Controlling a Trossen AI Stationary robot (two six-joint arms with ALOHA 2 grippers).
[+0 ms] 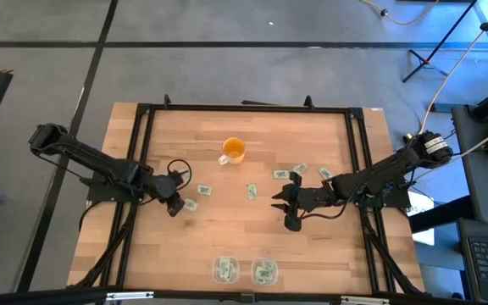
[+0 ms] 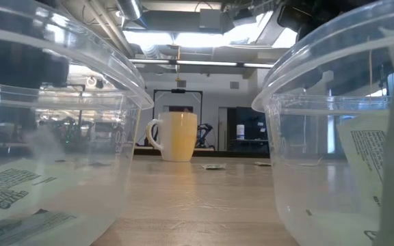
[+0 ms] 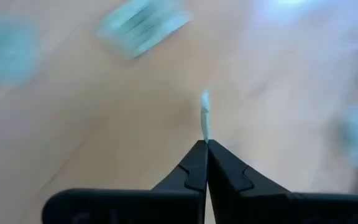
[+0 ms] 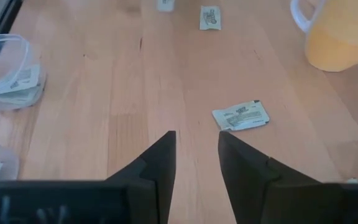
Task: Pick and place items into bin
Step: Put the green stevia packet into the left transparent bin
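**Left gripper pinching a packet; right gripper parted above bare wood**

High view: left gripper [image 1: 174,207] sits left of centre, low over the table [image 1: 329,254], just beside a packet [image 1: 191,204]. In the left wrist view its fingers [image 3: 191,171] are pressed together on the edge of a thin pale packet [image 3: 206,115], which sticks out edge-on past the tips; another blurred packet [image 3: 140,23] lies in the upper left of that frame.

Right gripper [image 1: 288,212] is right of centre. Right wrist view: fingers [image 4: 160,165] narrowly apart, nothing between them, with one packet [image 4: 241,116] flat on the wood just beyond the tips.

Loose packets lie across the middle of the high view, e.g. [image 1: 203,191], [image 1: 251,192], [image 1: 281,174]. Orange cup [image 1: 233,151] stands upright at upper centre.

Two clear bins [image 1: 224,270] and [image 1: 264,271] sit side by side at the bottom centre edge, each holding packets
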